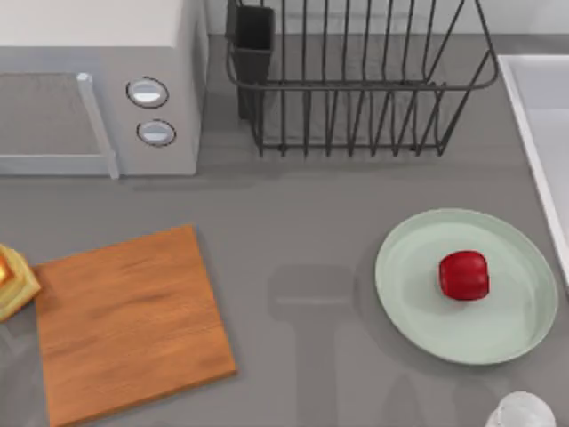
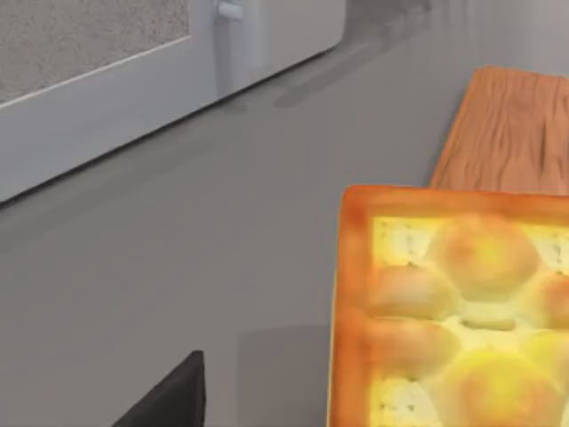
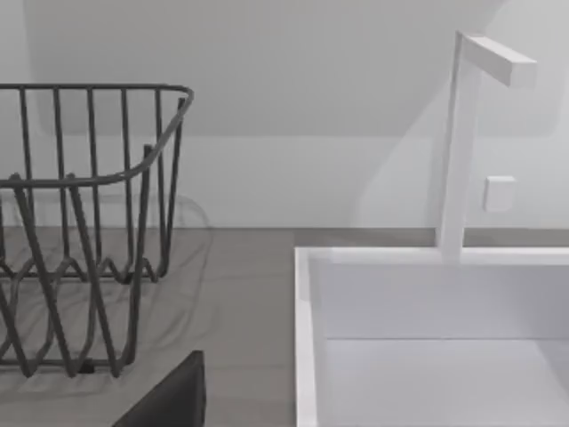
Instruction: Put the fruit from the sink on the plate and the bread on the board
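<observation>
- Resting near the middle of the large round pale mint-green plate, the small glossy red rounded fruit sits on the right side of the grey table.
- At the top view's far left edge, the small thick square chunk of bread with a golden-orange toasted top and pale yellow sides lies just beside the left end of the rectangular orange-brown wooden cutting board; whether the two touch I cannot tell.
- From the left wrist view the bread appears close up on the grey surface, with the board's grained corner behind it and a white microwave farther off.
- A dark corner of the left arm's own hardware shows at that picture's lower edge; I cannot tell whether the left gripper's fingers are apart or together.
- The right wrist view looks across the table to the white basin of the sink with its raised pale rim, a white angular tap standing at its back edge, and a dark wire dish rack beside it.
- A similar dark piece of the right arm sits at the lower edge there, and the state of the right gripper cannot be told either.
- In the top view the sink's rim runs along the right edge, the rack stands at the back centre, the microwave at the back left, and a small white rounded object stands near the plate's lower right rim.
</observation>
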